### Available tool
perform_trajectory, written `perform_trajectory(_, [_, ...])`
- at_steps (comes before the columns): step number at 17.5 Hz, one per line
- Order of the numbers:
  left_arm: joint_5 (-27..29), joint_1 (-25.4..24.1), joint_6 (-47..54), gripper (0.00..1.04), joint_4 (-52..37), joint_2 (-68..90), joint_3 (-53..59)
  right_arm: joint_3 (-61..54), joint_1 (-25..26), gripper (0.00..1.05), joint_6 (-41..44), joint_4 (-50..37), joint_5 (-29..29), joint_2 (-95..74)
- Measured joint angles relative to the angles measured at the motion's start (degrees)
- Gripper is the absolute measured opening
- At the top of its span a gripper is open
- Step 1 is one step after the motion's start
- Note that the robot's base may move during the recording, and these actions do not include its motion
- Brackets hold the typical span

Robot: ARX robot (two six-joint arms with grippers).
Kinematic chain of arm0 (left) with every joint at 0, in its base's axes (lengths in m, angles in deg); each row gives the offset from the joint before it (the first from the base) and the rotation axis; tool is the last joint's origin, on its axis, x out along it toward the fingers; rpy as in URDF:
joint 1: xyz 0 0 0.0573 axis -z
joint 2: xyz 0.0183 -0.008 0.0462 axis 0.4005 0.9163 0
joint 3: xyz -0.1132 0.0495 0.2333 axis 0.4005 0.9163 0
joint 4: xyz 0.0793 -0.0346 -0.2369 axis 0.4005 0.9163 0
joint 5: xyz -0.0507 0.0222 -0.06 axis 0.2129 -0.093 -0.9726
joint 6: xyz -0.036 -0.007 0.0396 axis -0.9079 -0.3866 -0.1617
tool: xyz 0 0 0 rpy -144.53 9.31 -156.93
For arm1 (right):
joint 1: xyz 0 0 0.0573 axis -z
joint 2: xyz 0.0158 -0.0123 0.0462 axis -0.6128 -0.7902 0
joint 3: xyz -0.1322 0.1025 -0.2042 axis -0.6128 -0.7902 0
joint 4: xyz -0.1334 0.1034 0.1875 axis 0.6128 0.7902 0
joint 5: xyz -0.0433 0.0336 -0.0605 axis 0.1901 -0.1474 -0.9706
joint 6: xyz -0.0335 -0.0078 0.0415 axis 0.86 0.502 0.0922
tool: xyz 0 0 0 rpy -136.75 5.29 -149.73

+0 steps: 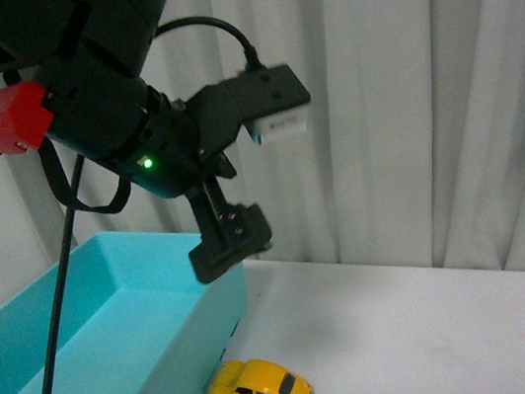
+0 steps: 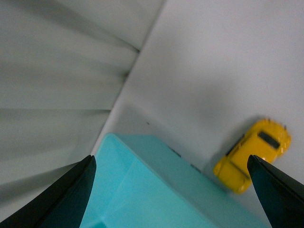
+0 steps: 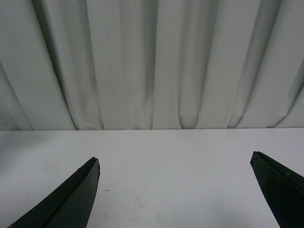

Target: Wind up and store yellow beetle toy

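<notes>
well, the yellow beetle toy (image 1: 261, 392) stood on its wheels on the white table (image 1: 414, 333), outside the turquoise bin (image 1: 185, 369) and just beside its right wall, at about 6 o'clock in the front view. the bin filled the 8 o'clock corner. the left gripper (image 1: 231, 247) hung in the air above the bin's far rim, with the toy at roughly 6 o'clock from it; in the left wrist view its fingers (image 2: 71, 190) were spread wide, gripping nothing. the right gripper (image 3: 175, 157) was likewise spread apart and empty, low over the table, facing the pale curtain (image 3: 152, 61)
</notes>
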Motion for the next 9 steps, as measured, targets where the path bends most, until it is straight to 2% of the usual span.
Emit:
perform_trajectory(2, [3.37, 1.05, 15.15, 0.98, 11.76, 4.07, -4.42, 0.00, 0.00, 0.98, 0.02, 0.00, 0.00, 0.00])
perform_trajectory(4, [5.09, 2.91, 24.33, 0.98, 19.89, 7.04, -7.37, 0.00, 0.00, 0.98, 0.02, 0.02, 0.02, 0.00])
perform_trajectory(7, [7.54, 6.05, 29.29, 0.98, 21.70, 9.92, -8.90, 0.00, 0.00, 0.98, 0.02, 0.02, 0.00, 0.00])
perform_trajectory(9, [9.29, 6.71, 28.57, 0.98, 21.97, 12.98, -8.79, 0.00, 0.00, 0.98, 0.02, 0.02, 0.00, 0.00])
